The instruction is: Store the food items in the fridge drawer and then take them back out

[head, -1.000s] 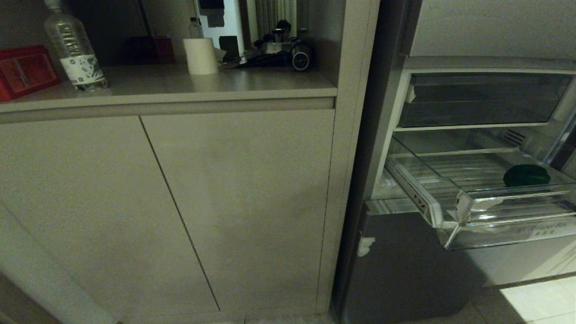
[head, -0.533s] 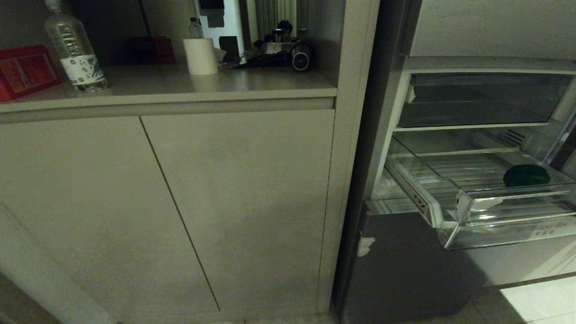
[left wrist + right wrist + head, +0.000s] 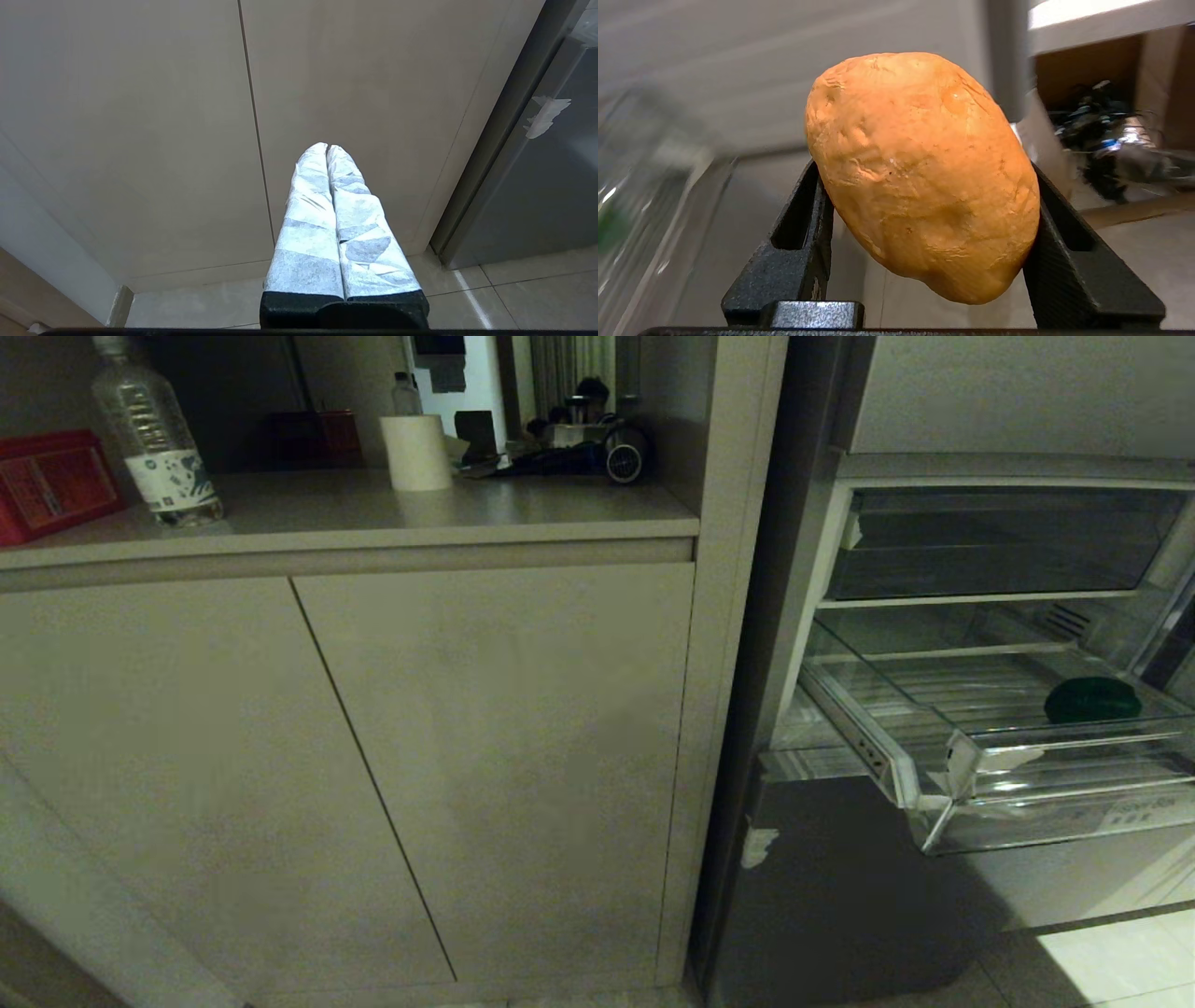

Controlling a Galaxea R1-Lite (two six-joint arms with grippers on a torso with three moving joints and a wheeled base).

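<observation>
The clear fridge drawer [image 3: 1046, 807] stands pulled out of the open fridge at the right. A dark green, rounded food item [image 3: 1092, 699] lies on its ribbed floor near the right side. My right gripper [image 3: 924, 170] does not show in the head view. In the right wrist view its black jaws are shut on a brownish-orange food item [image 3: 915, 140], held clear of any surface. My left gripper [image 3: 327, 148] is parked low in front of the cabinet doors [image 3: 187, 116], its white-wrapped fingers [image 3: 308, 210] pressed together with nothing between them.
A counter [image 3: 373, 513] over the beige cabinet doors [image 3: 485, 756] carries a water bottle [image 3: 154, 439], a red box [image 3: 51, 481], a paper roll [image 3: 415, 451] and dark clutter [image 3: 579, 448]. A darker, smoky drawer [image 3: 990, 546] sits above the clear one. Tiled floor [image 3: 514, 289] lies below.
</observation>
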